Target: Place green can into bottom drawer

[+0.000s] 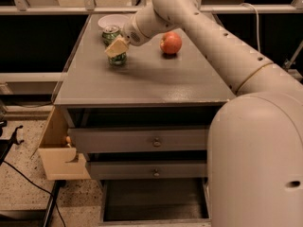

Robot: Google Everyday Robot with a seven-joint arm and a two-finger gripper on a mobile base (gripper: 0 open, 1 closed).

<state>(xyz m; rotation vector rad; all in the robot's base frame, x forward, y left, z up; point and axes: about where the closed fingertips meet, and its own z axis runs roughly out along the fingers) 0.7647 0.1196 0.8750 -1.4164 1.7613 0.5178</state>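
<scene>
One arm: pose?
— Stretched from lower right, up-left over the desk (156, 84). Claw (117, 47) against the green can (112, 33), which stands upright, back left. Grip: cannot tell
— Counts?
— One can, one white bowl (113, 19) behind it, one apple (170, 43), two knobbed drawers (154, 140) shut, one bottom drawer (154, 197) pulled out

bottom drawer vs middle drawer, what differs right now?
The bottom drawer is pulled out, its dark interior showing; the middle drawer is shut. The middle drawer's front shows a knob; no knob shows on the bottom drawer. Both are grey. The gripper is at the green can on the tabletop.
</scene>
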